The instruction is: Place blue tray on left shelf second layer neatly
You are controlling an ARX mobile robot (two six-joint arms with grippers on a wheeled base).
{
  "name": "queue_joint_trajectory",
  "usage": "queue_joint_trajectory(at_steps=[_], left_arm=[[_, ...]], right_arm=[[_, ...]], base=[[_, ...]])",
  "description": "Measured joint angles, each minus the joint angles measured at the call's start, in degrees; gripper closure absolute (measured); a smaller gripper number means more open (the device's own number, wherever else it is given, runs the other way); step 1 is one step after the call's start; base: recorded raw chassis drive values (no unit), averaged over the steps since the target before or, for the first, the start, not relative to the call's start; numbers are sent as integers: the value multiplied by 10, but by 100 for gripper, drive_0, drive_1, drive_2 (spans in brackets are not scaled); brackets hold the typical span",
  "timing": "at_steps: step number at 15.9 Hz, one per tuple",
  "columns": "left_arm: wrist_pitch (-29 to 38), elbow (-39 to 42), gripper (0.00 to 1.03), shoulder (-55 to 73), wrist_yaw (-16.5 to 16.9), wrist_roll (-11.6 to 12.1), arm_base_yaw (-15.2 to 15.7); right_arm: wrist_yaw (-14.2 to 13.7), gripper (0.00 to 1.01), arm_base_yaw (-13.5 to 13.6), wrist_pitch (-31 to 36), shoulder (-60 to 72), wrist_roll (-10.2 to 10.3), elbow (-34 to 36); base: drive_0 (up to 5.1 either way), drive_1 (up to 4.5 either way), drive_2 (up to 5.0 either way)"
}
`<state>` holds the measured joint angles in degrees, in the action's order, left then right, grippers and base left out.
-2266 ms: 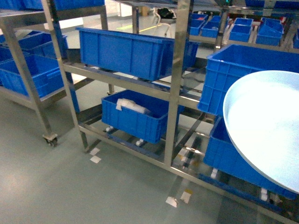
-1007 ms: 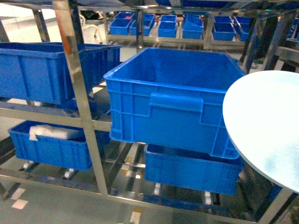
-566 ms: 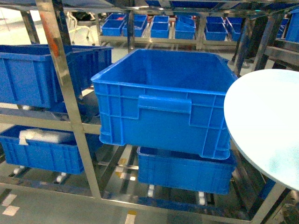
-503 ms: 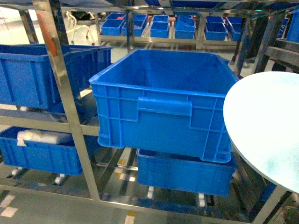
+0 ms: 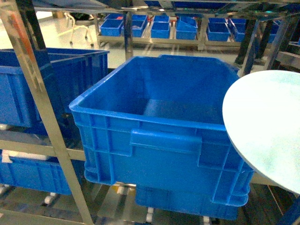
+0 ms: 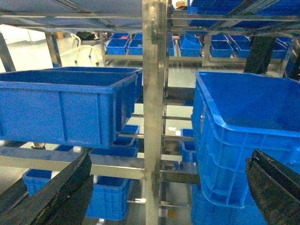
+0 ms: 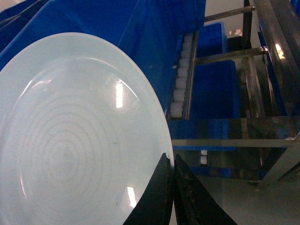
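Your right gripper [image 7: 169, 165] has its jaws clamped on the blue tray's [image 7: 75, 136] rim, while your left gripper [image 6: 164, 187] has its jaws spread wide, holding nothing.

I see no readable text, labels or numbers: blue crates [image 5: 159, 140], steel rack posts [image 6: 154, 112] and blue tray [image 7: 79, 136] all unmarked.

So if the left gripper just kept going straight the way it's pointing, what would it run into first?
Most likely the steel shelf post, which stands almost dead centre between the open fingers of the left gripper. The big blue crate sits just right of that line. Depth is hard to judge from this view.
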<state>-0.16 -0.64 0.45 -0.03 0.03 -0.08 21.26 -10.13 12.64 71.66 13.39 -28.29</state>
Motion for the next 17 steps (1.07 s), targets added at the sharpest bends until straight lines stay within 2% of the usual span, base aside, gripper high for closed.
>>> queue_joint_trajectory(at_steps=[6, 17], left_arm=[[0, 0, 5, 0, 0, 0, 0], [0, 0, 5, 0, 0, 0, 0]], right_arm=[[0, 99, 0, -1, 0, 0, 0], [0, 99, 0, -1, 0, 0, 0]], base=[[12, 342, -319], [0, 0, 0]])
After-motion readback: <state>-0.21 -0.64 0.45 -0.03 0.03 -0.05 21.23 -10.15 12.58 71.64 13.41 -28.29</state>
